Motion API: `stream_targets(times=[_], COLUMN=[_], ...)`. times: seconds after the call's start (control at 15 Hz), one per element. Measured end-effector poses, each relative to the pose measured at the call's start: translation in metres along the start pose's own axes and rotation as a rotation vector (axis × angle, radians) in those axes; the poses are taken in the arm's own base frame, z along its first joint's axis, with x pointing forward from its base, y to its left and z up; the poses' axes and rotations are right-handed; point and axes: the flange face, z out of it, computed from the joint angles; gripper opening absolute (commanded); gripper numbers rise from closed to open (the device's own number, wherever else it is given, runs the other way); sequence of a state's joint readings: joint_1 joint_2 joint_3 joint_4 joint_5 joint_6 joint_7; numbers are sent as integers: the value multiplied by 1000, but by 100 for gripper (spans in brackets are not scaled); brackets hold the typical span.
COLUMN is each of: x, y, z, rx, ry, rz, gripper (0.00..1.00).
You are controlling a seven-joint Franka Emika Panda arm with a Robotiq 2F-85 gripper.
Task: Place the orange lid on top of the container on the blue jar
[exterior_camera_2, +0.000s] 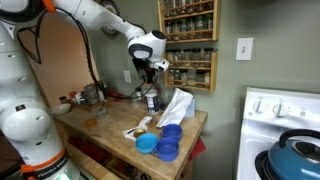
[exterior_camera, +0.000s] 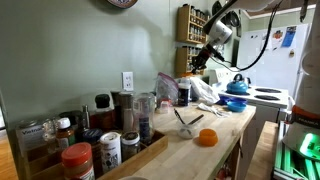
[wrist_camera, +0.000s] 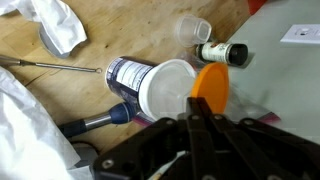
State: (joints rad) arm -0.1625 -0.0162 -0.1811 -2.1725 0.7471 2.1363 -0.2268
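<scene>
My gripper (wrist_camera: 203,112) is shut, and the orange lid (wrist_camera: 211,86) sits right at its fingertips, seen on edge. Just left of it and below is a container with a white round top (wrist_camera: 165,88) and a blue and white label (wrist_camera: 128,72). In both exterior views my gripper (exterior_camera: 197,63) (exterior_camera_2: 151,72) hangs above a dark blue jar (exterior_camera: 183,93) (exterior_camera_2: 152,100) at the counter's far end, by the spice rack. The lid itself shows small at the fingertips there.
A second low orange round cap (exterior_camera: 206,137) lies near the counter's front edge. White crumpled bag (exterior_camera_2: 176,105), blue bowls (exterior_camera_2: 166,140), spoon (wrist_camera: 60,66), small black-capped bottle (wrist_camera: 222,53), clear cup (wrist_camera: 195,28). Several spice jars (exterior_camera: 78,158) stand in a wooden tray. Wall and outlet (wrist_camera: 300,35) are close.
</scene>
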Motion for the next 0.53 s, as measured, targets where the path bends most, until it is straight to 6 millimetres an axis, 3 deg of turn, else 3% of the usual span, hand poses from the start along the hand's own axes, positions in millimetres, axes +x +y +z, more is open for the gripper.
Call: stream_targets(times=[0.53], x=[0], y=[4], z=[5], rx=[35], ry=[2], rz=[38], gripper=[1])
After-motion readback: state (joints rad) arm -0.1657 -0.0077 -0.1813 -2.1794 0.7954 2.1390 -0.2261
